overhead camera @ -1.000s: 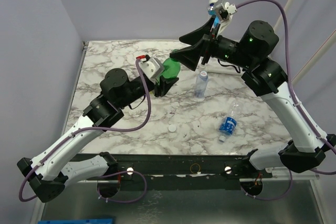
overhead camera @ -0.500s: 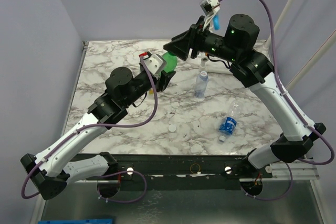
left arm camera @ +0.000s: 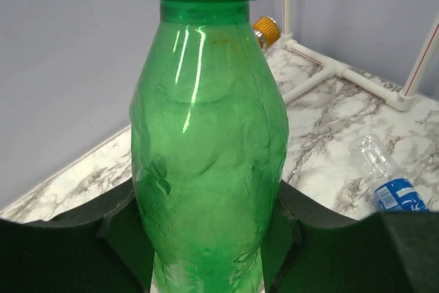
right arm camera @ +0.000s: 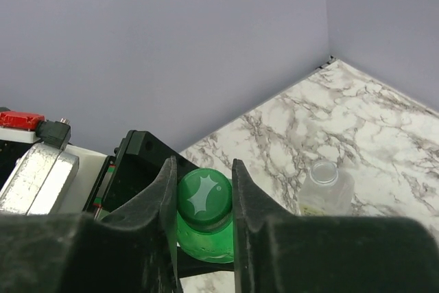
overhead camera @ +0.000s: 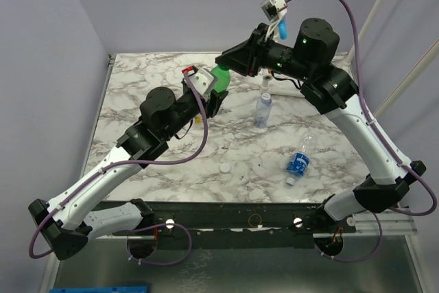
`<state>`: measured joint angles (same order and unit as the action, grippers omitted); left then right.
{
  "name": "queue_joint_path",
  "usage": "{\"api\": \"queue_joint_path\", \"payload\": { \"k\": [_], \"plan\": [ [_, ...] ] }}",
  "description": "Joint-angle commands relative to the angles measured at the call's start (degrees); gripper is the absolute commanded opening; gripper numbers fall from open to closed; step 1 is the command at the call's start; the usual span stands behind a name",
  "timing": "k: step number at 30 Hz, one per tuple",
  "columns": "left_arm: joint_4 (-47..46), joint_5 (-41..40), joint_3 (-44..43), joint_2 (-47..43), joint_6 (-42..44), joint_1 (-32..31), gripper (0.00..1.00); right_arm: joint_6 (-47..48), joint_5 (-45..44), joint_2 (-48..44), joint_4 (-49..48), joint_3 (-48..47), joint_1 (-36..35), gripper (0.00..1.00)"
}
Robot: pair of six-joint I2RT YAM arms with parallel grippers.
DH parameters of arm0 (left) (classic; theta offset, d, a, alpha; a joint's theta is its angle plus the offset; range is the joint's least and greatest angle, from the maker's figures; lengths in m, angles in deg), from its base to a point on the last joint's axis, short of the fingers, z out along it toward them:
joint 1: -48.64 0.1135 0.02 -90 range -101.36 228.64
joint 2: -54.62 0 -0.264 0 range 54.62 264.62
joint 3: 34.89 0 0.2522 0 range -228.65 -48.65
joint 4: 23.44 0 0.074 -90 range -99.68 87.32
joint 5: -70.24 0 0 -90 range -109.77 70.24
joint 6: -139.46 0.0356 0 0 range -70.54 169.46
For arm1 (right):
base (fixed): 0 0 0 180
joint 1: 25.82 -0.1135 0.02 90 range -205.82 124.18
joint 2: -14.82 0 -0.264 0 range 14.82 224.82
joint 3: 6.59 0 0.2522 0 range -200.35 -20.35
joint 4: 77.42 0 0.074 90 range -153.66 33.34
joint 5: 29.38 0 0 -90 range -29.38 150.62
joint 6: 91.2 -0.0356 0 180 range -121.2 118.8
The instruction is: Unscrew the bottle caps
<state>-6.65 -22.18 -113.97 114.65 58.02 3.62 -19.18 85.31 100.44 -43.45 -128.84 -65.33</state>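
Left claw [left arm camera: 206, 238] grips the green bottle [left arm camera: 206, 135] by its body over the far-centre table [overhead camera: 171, 162], cap end facing my right claw [right arm camera: 203, 186], which is clamped across the green cap [right arm camera: 204, 200], but bottle axis and right wrist look far from coaxial for the twist.

top: high overhead | wrists: close — both on green bottle [left arm camera: 206, 135]
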Motion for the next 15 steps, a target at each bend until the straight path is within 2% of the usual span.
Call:
{"api": "queue_joint_path", "payload": {
  "k": [1,5,7,15],
  "plan": [
    [-0.58,-0.14,-0.77,-0.45,-0.92,-0.24,0.0,1.06,0.95,-0.45,0.89,-0.59,0.14,0.03],
    [0.07,2.33,-1.26,-1.26,-3.46,-0.24,0.0,5.06,3.78,-0.52,5.07,-5.17,0.22,0.01],
    [0.14,6.26,-1.24,-2.17,-6.56,-0.17,0.03,7.31,8.18,-0.13,8.05,-8.89,0.23,0.0],
    [3.44,31.38,-1.75,-5.25,-13.72,-0.08,0.01,8.81,29.12,-5.61,1.19,-4.8,0.26,0.01]
  ]
}}
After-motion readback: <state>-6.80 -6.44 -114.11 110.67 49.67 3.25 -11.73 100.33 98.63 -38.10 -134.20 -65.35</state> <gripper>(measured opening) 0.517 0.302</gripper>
